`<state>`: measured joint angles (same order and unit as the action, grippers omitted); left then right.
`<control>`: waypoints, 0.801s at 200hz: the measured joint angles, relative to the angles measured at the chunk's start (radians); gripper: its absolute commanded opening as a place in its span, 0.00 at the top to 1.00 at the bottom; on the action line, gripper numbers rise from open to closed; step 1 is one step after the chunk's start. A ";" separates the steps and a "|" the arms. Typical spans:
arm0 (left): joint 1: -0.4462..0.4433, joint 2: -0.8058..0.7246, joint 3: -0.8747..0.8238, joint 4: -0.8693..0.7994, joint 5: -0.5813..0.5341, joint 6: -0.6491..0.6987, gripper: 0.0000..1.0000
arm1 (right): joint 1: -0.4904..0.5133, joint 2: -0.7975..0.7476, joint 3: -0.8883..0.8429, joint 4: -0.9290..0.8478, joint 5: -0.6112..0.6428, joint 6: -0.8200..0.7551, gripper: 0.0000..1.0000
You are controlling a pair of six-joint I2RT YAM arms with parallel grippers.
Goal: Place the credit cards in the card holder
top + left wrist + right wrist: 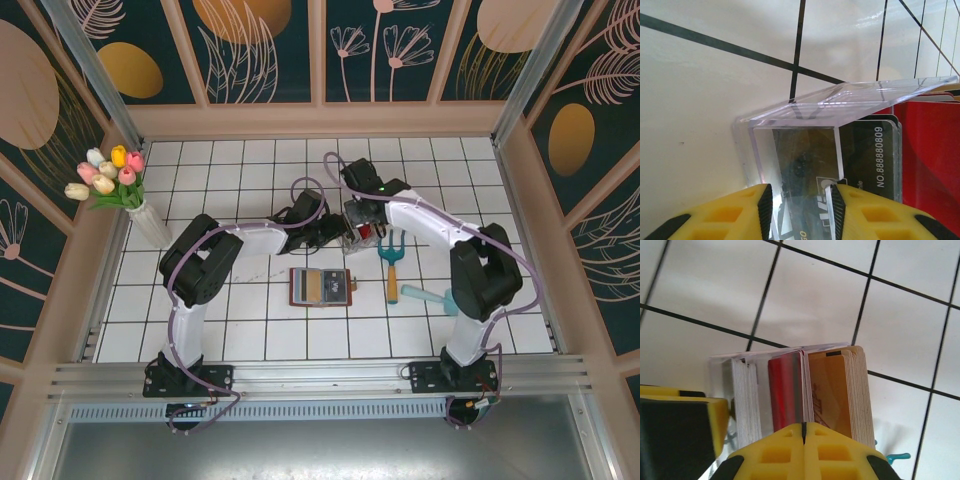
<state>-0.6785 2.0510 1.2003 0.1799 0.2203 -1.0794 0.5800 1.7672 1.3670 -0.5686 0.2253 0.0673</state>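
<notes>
The credit cards stand on edge in a clear plastic box [363,238] at mid-table: a grey-white stack [745,400], red cards [785,390] and tan cards [837,390]. My right gripper [803,426] is over the box, shut with nothing held. My left gripper [799,200] is beside it, its jaws opening, with a dark numbered card [875,155] behind the clear wall [790,165]. The card holder [320,287], a brown leather wallet, lies open nearer the arm bases, apart from both grippers [338,232] [362,220].
A teal hand fork [393,250] lies just right of the box, and another teal tool [425,296] lies near the right arm. A white vase of tulips [140,205] stands at the far left. The left gripper's yellow finger [680,425] sits close to the right gripper.
</notes>
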 measured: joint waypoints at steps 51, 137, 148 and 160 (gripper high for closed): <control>0.000 -0.079 -0.054 0.003 0.001 0.014 0.52 | -0.121 -0.154 -0.024 0.035 -0.266 0.097 1.00; 0.031 -0.420 -0.266 0.293 0.089 -0.039 0.30 | -0.235 -0.360 -0.220 0.270 -0.761 0.359 1.00; 0.034 -0.420 -0.266 0.349 0.119 -0.056 0.31 | -0.237 -0.371 -0.233 0.303 -0.806 0.387 1.00; 0.034 -0.420 -0.266 0.392 0.148 -0.077 0.33 | -0.237 -0.375 -0.241 0.334 -0.848 0.417 1.00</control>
<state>-0.6441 1.6314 0.9340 0.5720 0.3687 -1.1561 0.3435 1.3922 1.1255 -0.2344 -0.6228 0.4847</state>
